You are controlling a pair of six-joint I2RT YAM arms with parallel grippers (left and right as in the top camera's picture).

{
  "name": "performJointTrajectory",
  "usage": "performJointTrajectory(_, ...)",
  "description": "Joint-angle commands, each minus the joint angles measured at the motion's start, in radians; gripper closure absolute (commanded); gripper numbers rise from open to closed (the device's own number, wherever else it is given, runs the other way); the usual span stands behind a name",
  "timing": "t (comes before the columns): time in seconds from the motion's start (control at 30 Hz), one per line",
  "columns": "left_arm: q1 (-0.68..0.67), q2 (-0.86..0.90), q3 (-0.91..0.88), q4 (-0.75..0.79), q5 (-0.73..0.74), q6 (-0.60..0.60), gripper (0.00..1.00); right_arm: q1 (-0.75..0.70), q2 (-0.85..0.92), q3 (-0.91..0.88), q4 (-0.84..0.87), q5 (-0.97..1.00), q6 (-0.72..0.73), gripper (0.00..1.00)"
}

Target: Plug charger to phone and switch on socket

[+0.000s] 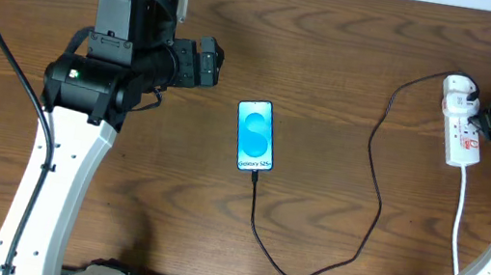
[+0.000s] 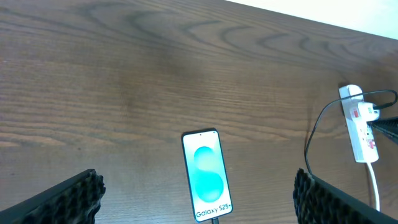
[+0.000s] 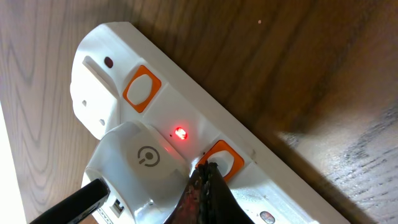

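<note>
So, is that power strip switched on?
Apparently on: a red light glows on the power strip beside the plugged-in adapter.

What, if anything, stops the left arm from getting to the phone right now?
Probably nothing, so yes. The left gripper hangs open beside the phone, only bare table between them, and the cable leaves the phone's other end, away from that gripper.

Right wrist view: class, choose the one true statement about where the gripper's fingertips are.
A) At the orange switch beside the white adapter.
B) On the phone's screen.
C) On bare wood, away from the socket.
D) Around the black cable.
A: the right gripper, its tips closed together, sits at the orange switch next to the white adapter on the socket, where a red light glows.
</note>
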Motion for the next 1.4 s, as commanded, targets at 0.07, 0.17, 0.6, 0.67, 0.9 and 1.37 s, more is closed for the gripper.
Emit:
performJointTrajectory(0.07, 0.001, -0.010, 0.005, -0.003, -0.010, 0.013, 0.01, 0.068, 0.040, -0.029, -0.006, -0.129, 0.023, 0.99)
performJointTrajectory(0.17, 0.001, -0.010, 0.005, -0.003, -0.010, 0.013, 0.01, 0.049, 0.037, -0.029, 0.026, -0.108, 0.023, 0.99)
performJointTrajectory(0.6, 0.001, -0.010, 0.005, -0.003, -0.010, 0.013, 0.01, -0.129, -0.275, -0.006, 0.020, -0.131, -0.061, 0.99)
performJointTrajectory(0.67, 0.001, -0.010, 0.005, -0.003, -0.010, 0.013, 0.01, -0.127, -0.349, -0.006, 0.001, -0.140, -0.111, 0.99)
performJointTrajectory(0.9, 0.001, -0.010, 0.005, -0.003, -0.010, 0.013, 0.01, 0.002, -0.611, -0.006, -0.155, -0.164, -0.357, 0.98)
performJointTrajectory(1.37, 0.001, -0.010, 0.005, -0.003, -0.010, 0.013, 0.01, 0.460, -0.924, -0.006, -0.501, 0.091, -0.525, 0.18)
